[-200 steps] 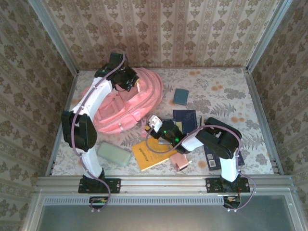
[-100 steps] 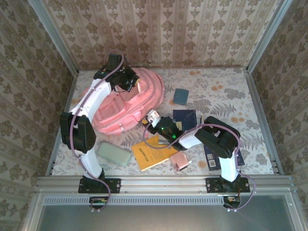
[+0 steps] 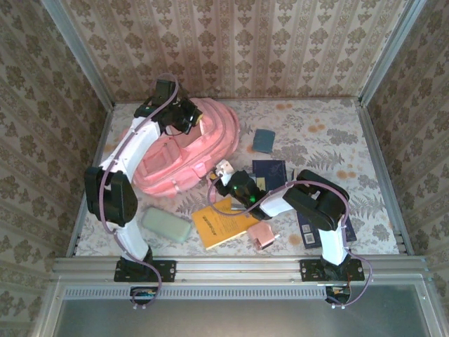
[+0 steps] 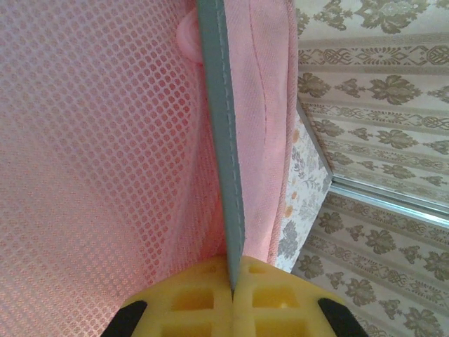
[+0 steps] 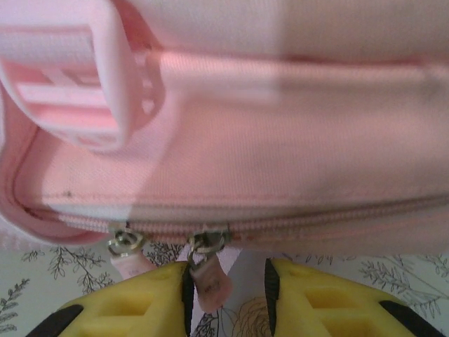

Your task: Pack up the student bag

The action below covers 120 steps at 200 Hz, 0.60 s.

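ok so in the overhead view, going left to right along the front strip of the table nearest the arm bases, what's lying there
green case → orange notebook → small pink box → dark blue book

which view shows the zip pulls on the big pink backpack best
Right wrist: two pink zip pulls close up, one inside the open right gripper. Top external shows the whole soft pink fabric backpack, pulls too small; left wrist shows its mesh.
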Available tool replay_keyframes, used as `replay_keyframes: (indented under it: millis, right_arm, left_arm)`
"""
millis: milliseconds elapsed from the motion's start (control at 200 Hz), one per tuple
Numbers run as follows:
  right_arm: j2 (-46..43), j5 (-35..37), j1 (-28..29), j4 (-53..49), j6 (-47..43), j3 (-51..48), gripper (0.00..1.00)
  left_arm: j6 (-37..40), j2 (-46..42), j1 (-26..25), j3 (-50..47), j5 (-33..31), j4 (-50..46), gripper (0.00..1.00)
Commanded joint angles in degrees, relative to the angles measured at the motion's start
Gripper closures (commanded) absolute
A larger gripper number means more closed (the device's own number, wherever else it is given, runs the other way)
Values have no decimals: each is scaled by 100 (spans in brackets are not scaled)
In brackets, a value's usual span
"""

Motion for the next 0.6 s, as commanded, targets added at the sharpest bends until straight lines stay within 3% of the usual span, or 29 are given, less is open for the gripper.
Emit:
replay_keyframes:
  millis: [0,435,595]
  right_arm:
    - [115,217,49,-115,229,93,64]
    - [304,248,58,-408,226,577,66]
    - [350,243,60,-443,263,585,79]
  left_arm:
    - [-147,-403,31,77,155,400,100]
    - [-173,-452,-5,-27,163,459,100]
    - [-173,-452,-5,-26,167,464,100]
